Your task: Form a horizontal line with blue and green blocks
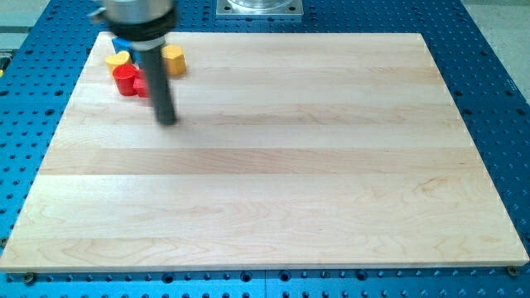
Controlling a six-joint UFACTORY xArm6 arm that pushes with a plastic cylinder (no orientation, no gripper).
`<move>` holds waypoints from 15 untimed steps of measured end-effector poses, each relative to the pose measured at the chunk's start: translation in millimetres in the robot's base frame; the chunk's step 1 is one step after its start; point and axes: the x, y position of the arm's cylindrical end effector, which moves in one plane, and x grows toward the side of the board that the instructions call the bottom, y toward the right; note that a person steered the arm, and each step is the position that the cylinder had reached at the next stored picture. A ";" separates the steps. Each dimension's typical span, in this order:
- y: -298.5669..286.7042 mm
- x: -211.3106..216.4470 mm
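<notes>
My tip (166,121) is the lower end of a straight dark rod with no jaws at all, so it neither opens nor closes and it grips nothing. It rests on the wooden board (273,165), in the board's upper-left part. The rod rises from there toward the view's top, where its grey mount cuts off at the frame edge.

Taking the rod as the landmark and reading from the view's left: a yellow block (118,59) sits to the left of the rod, near the board's top-left corner; its shape is hard to make out. Just below it, and touching it as far as can be told, stands a red cylinder (126,79). A second red block (142,85) peeps out right beside the rod's left edge — the rod hides most of it, so its shape cannot be told. A sliver of blue block (122,43) shows above the yellow one, tucked under the mount and largely hidden. To the right of the rod, just beside it, sits a yellow-orange block (173,60) with a roughly hexagonal top.

My tip lies below the whole cluster, apart from every block, nearest the partly hidden red one. No green block can be made out — only that blue sliver.
</notes>
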 end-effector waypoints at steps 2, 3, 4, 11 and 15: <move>-129.5 -113.9; -127.9 -166.9; -110.4 -220.6; 8.5 -164.8; -39.1 -68.1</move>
